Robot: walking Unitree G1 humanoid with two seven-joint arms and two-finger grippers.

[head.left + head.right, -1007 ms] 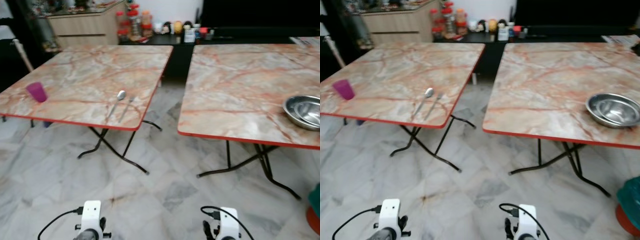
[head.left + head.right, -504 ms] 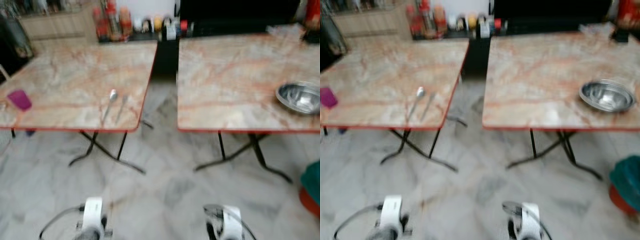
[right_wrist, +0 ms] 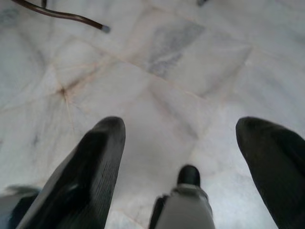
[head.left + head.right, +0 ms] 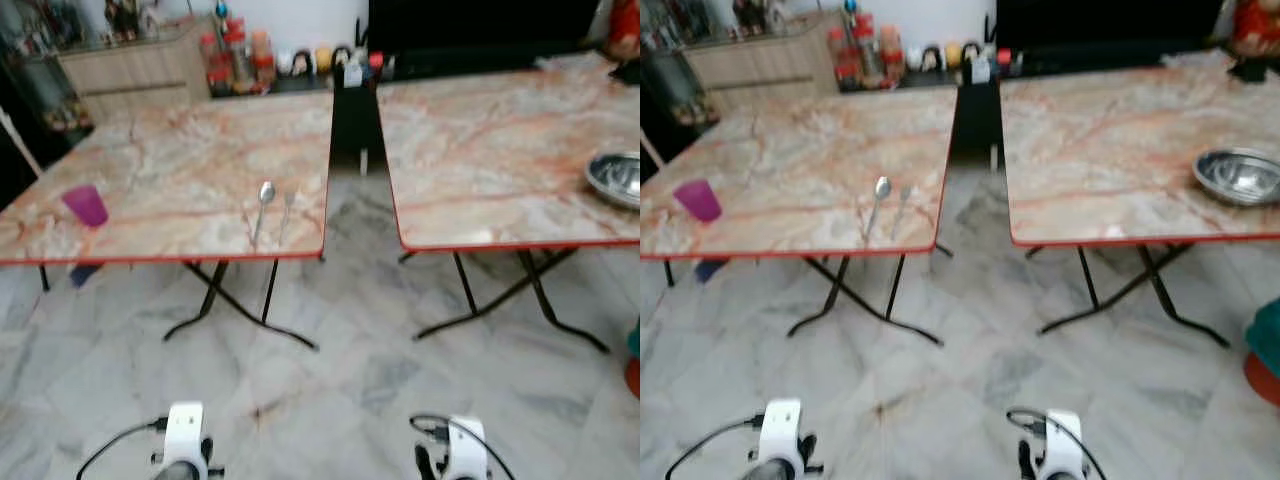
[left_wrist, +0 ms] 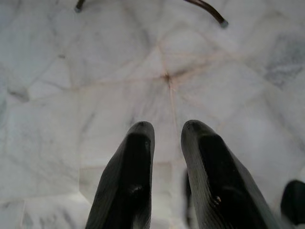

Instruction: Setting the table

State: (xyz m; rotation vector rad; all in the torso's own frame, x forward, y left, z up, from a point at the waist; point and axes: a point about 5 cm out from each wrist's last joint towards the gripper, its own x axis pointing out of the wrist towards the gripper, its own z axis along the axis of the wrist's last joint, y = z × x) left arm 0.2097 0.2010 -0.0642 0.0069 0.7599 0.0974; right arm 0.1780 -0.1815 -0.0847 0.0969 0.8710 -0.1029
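I stand on a pale marble-tiled floor (image 4: 330,380) facing two folding tables with marbled pink-and-cream tops edged in red. On the left surface (image 4: 180,170) a purple cup (image 4: 86,205) stands upright near the front left edge, and a spoon (image 4: 262,208) and a fork (image 4: 284,212) lie side by side, just apart, near the front right corner, their handles pointing toward me. On the right surface (image 4: 490,140) a shiny metal bowl (image 4: 1240,175) rests near the front right edge, well apart from the cutlery. A dark gap separates the two tables, and behind them a low shelf holds jars and bottles (image 4: 235,60), somewhat blurred. Both my arms hang low over the floor, well short of the tables. My left claw (image 5: 167,131) points down at the tiles with its two black fingers narrow, only a slim gap between them, holding nothing. My right claw (image 3: 181,129) also points at the floor, its fingers spread wide and empty.
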